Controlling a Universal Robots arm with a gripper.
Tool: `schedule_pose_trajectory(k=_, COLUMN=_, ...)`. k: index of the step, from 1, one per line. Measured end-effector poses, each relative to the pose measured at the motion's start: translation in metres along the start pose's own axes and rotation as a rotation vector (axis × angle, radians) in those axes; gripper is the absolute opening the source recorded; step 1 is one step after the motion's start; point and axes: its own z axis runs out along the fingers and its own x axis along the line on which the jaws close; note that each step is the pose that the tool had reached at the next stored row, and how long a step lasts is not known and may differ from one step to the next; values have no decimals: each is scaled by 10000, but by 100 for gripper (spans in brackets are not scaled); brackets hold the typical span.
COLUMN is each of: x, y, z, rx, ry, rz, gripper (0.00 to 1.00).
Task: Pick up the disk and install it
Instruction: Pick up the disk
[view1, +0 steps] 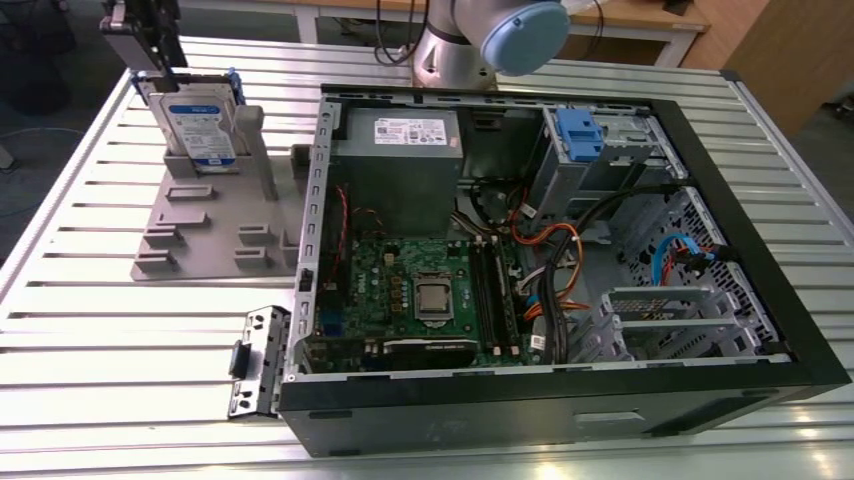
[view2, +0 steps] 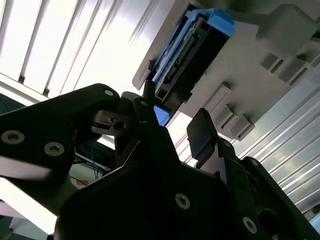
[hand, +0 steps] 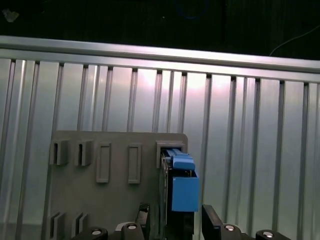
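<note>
My gripper (view1: 163, 70) hangs with fingers (hand: 143, 216) apart, one each side of the disk (view1: 200, 122), which stands on edge just under it in the grey stand (view1: 200, 240). The disk looks hard, weighty and easy to hurt; I'd pinch its flat sides.

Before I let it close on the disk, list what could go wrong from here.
The open black gripper straddles the upright silver hard drive in its blue plastic bracket; closing off-centre might pinch only the bracket and let it slip. The drive stands slotted in a grey plastic holder; a tilted lift might jam it or drag the holder.
</note>
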Motion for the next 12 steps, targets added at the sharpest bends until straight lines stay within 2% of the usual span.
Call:
schedule_pose_trajectory(k=6, x=-23, y=26, z=103, rx=-1, ry=-9, rz=-211, gripper=53)
schedule_pose_trajectory(k=12, x=-64, y=31, z=215, rx=2, ry=-11, rz=-256, gripper=53)
